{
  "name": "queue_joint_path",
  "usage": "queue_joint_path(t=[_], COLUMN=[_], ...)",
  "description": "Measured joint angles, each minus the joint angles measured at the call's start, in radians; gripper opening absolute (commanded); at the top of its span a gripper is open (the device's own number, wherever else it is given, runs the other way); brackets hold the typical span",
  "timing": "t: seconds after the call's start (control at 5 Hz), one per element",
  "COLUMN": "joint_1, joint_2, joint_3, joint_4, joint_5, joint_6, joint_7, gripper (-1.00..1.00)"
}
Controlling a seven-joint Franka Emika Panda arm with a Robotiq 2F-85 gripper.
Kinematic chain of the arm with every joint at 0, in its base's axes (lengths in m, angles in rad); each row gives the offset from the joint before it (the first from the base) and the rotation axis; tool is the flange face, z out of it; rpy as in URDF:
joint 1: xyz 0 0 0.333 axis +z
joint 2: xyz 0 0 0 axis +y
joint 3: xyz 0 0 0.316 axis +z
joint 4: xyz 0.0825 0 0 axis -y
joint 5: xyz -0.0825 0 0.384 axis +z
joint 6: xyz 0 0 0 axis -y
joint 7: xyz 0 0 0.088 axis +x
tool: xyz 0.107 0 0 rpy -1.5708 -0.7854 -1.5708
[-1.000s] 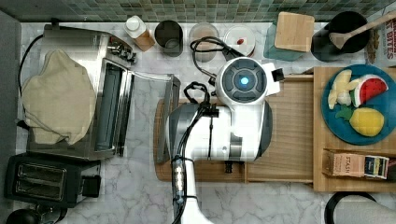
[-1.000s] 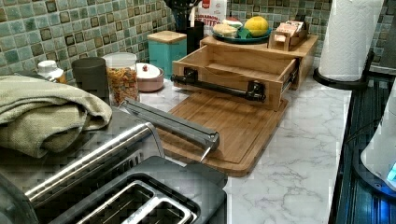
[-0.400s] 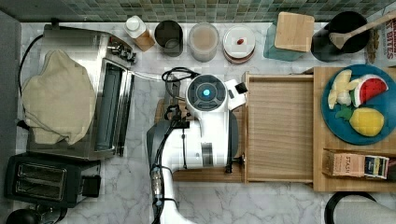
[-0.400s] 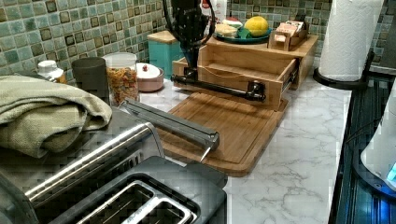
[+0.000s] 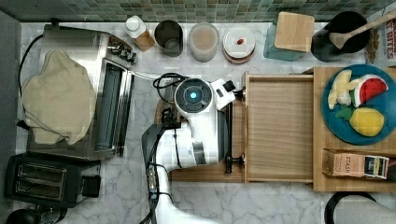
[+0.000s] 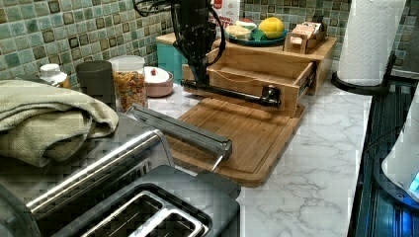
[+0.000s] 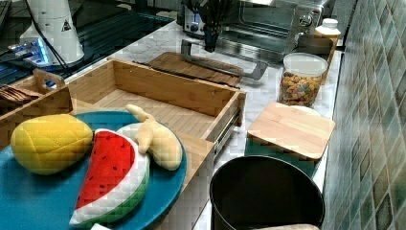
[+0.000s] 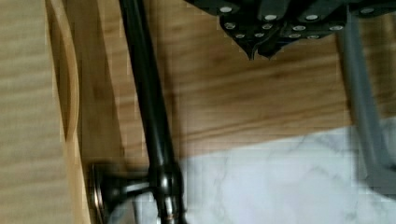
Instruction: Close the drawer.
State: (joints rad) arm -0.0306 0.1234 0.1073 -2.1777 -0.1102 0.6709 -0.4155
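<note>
- At the top view's left edge of the white marble counter stands the silver toaster oven. A beige folded cloth lies on it, and its glass door with the metal handle is folded down.
- A black two-slot toaster stands at the counter's lower left corner in the top view.
- The flat bamboo cutting board with rounded corners lies on the counter just in front of the drawer, beside the oven door.
- The white robot arm reaches over this board. Its black gripper hangs above the board, near the black bar handle but not touching it. In the wrist view the two fingertips seem pressed together with nothing between them.
- The wide shallow light-wood drawer is pulled out of the light-wood cabinet box, and its grained bottom is bare.
- On top of the cabinet, at the top view's right, rests a blue round plate with toy fruit.
</note>
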Motion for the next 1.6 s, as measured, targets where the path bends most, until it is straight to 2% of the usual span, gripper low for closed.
queue_joint_path(t=[0.2, 0.8, 1.2, 1.6], joint_1=[-0.004, -0.017, -0.025, -0.065], joint_2=[0.022, 0.037, 0.045, 0.046], joint_3=[-0.012, -0.023, -0.024, -0.053], joint_4=[-0.02, -0.1, -0.143, -0.145], joint_5=[-0.013, -0.027, -0.069, -0.119], joint_6=[0.065, 0.076, 0.252, 0.188], joint_7=[0.0, -0.063, -0.063, -0.162], gripper=[-1.0, -1.0, -1.0, -1.0])
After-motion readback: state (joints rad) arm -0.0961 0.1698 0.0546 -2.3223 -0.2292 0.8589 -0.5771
